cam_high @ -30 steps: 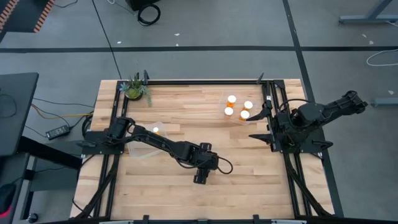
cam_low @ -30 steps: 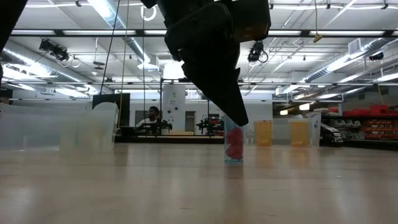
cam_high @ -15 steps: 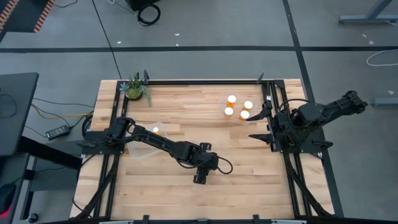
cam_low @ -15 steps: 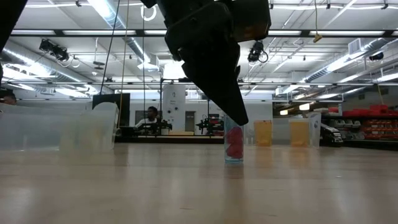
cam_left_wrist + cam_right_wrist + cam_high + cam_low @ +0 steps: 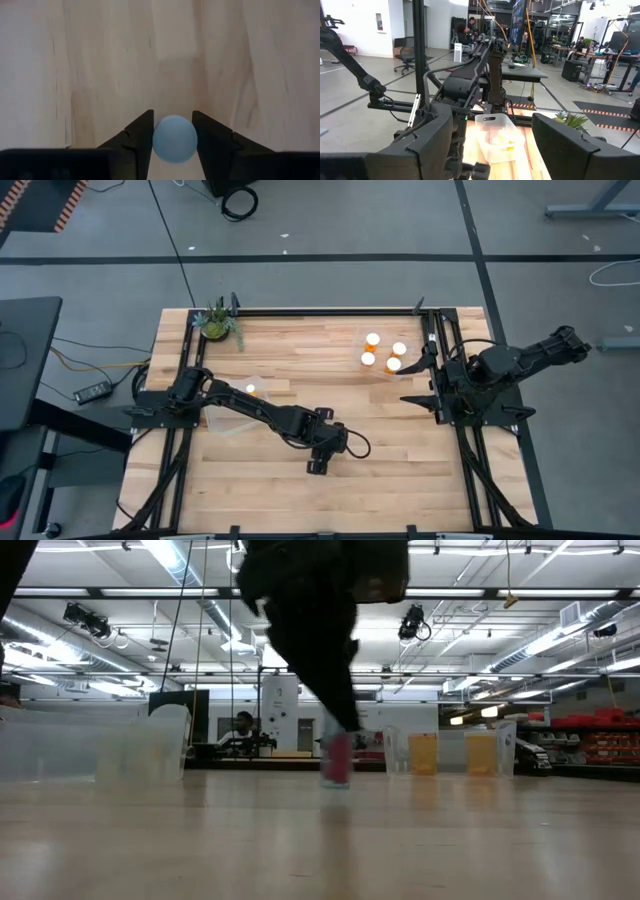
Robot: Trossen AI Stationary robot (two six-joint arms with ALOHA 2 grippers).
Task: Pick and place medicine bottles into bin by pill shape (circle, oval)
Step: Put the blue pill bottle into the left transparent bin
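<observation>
Gripping pale-capped bottle [image 5: 174, 139] mid-table, left gripper [image 5: 173, 134]; right gripper [image 5: 492, 145] parked, spread

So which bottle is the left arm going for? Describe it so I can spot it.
On the wooden table, look near the front middle, away from the white-capped bottles in the far-right bin. The bottle stands alone between the left gripper fingers, showing a pale round cap and red contents.

Workshop hall around a wooden table

Grey concrete floor [image 5: 330, 230] with dark tape lines surrounded the butcher-block table [image 5: 300, 370]; long ceiling strip lights [image 5: 170, 560] lit the hall, and red shelving [image 5: 600, 745] and desks [image 5: 525, 72] stood beyond.
</observation>
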